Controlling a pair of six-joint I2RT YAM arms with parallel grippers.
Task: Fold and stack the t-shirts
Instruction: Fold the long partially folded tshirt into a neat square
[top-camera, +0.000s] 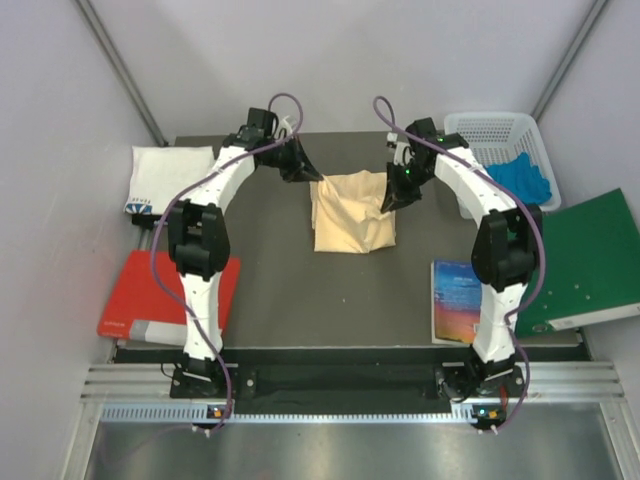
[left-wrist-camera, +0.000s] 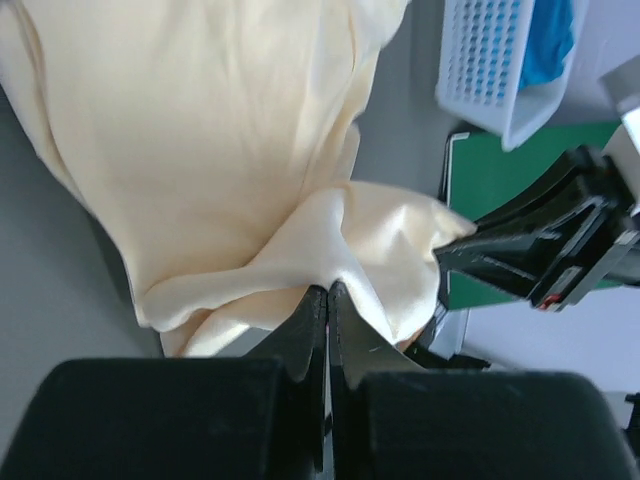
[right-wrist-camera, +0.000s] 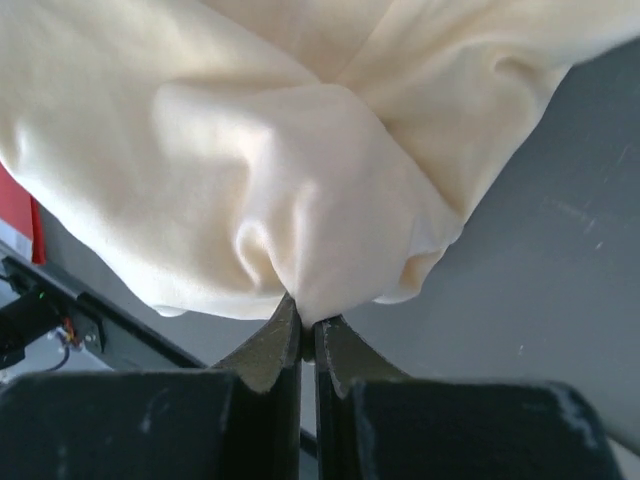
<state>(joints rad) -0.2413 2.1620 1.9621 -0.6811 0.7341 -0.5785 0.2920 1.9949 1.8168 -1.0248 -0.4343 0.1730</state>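
Observation:
The pale peach-yellow t-shirt (top-camera: 352, 215) lies partly folded in the middle of the dark table. Its near edge is lifted between both grippers. My left gripper (top-camera: 314, 176) is shut on the shirt's near left corner; in the left wrist view the fingertips (left-wrist-camera: 328, 291) pinch a fold of yellow cloth (left-wrist-camera: 230, 150). My right gripper (top-camera: 388, 203) is shut on the near right corner, and a bunch of cloth (right-wrist-camera: 300, 170) is pinched at its tips (right-wrist-camera: 308, 323). The white t-shirt (top-camera: 168, 172), with a small dark-blue print (top-camera: 140, 206), lies folded at the back left.
A white basket (top-camera: 497, 132) holding a blue cloth (top-camera: 523, 178) stands at the back right. A green folder (top-camera: 590, 262) lies at the right edge, a blue book (top-camera: 456, 300) at the front right, and a red book (top-camera: 150, 300) at the front left.

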